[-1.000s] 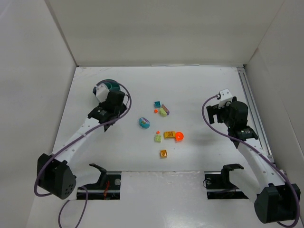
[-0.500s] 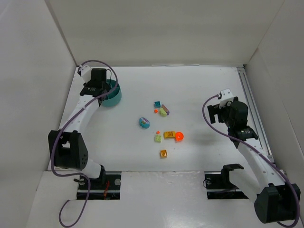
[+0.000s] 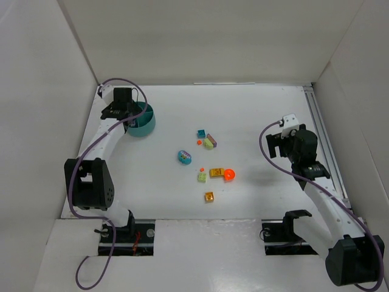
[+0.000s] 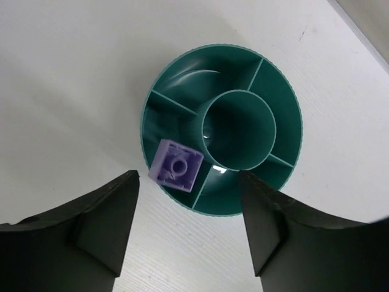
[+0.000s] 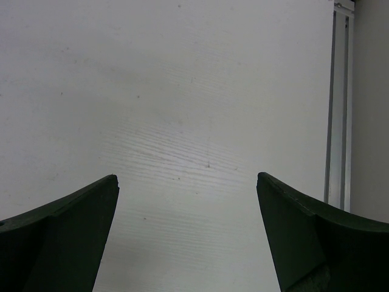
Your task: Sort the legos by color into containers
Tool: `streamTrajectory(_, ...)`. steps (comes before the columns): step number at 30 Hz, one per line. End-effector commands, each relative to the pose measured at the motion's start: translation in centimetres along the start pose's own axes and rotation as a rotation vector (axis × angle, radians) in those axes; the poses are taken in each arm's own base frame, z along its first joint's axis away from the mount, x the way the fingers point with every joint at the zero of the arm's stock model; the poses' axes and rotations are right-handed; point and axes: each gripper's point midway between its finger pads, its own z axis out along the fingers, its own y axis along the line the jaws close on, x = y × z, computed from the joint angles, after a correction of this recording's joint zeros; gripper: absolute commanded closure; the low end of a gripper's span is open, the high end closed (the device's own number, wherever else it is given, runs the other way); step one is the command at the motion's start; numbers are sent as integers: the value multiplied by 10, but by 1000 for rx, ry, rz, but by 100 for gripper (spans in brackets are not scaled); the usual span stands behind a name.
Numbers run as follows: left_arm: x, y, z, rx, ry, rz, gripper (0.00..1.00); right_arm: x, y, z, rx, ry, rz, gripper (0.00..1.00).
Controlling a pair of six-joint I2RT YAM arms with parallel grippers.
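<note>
The teal divided bowl (image 3: 142,123) stands at the table's far left. My left gripper (image 3: 127,113) hangs over it, open. In the left wrist view a purple brick (image 4: 176,165) sits free at the bowl's near-left rim (image 4: 285,97), over an outer compartment, beyond the tips of my left gripper (image 4: 189,176) and touching neither finger. Loose legos lie mid-table: a teal one (image 3: 201,133), a lime and purple pair (image 3: 209,142), a blue round piece (image 3: 184,157), a lime one (image 3: 202,177), a yellow one (image 3: 216,172), an orange round one (image 3: 229,175). My right gripper (image 3: 275,143) is open over bare table (image 5: 186,177).
A small orange-yellow brick (image 3: 209,196) lies nearest the arm bases. White walls close in the table on the left, back and right. A metal rail (image 5: 339,103) runs along the right edge, close to my right gripper.
My left arm moved a short way from just in front of the bowl to over it at the far left. Its jaws then opened and let go of the purple brick. The right arm stayed still.
</note>
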Motion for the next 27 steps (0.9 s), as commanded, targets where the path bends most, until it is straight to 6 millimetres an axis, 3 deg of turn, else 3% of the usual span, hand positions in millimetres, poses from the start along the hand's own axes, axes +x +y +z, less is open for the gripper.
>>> streamTrajectory(1,-17,-12,-6,46,-40,-8,35,-12,-8,-1,30,-38,-2,0)
streamTrajectory(6,-17,-13,-4,45,-39,-7,32,-10,-7,-2,27,-29,-2,0)
streamTrajectory(10,-22,-18,-17,91,-41,-8,13,-11,-2,-1,-3,-38,-21,0)
streamTrajectory(11,-20,-15,-19,91,-40,-8,0,-11,-2,-1,-3,-38,-21,0)
streamTrajectory(15,-13,-26,-44,232,-22,3,0,-26,12,-1,-49,-75,-76,4)
streamTrajectory(19,9,-35,-72,347,-23,19,0,-39,49,7,-128,-76,-185,5)
streamTrajectory(23,65,-38,-99,470,70,59,0,-53,115,24,-283,-59,-297,6)
streamTrajectory(27,94,-30,-111,507,112,68,0,-56,161,33,-386,-49,-341,10)
